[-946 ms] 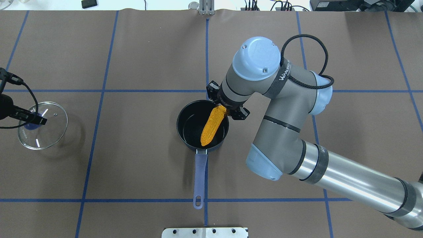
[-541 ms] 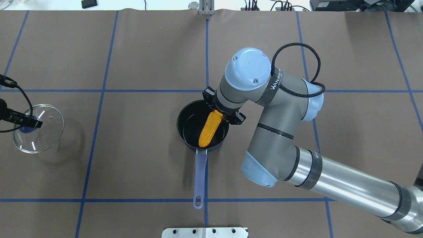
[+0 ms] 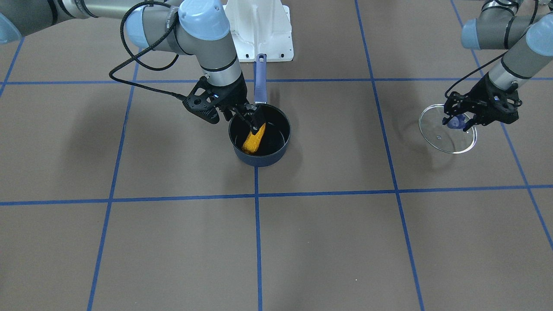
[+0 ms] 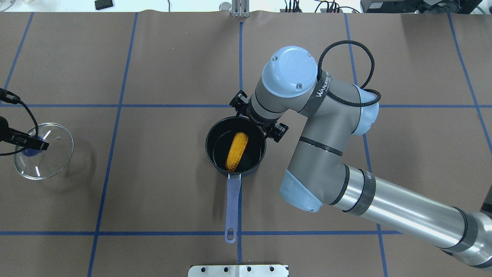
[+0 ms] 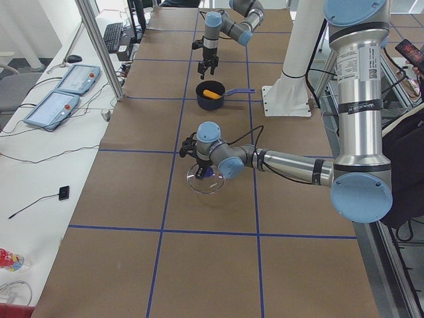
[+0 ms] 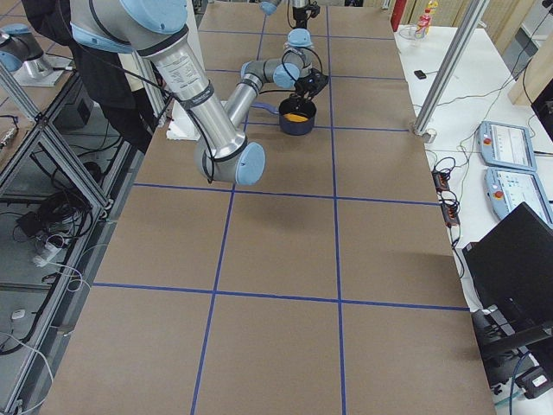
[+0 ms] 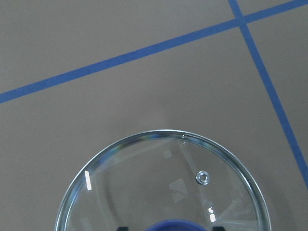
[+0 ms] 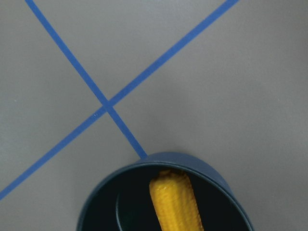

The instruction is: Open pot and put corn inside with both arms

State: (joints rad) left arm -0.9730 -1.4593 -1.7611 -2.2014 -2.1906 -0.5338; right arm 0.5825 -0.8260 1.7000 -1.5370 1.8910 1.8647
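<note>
In the pot (image 4: 208, 143), corn (image 4: 236, 152) below right gripper (image 3: 254, 120)

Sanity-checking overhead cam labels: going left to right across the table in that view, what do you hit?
glass lid → pot, with the corn lying inside it → right arm

Glass lid (image 4: 54, 157); brown table (image 4: 165, 200), blue tape lines (image 4: 173, 105)
</note>
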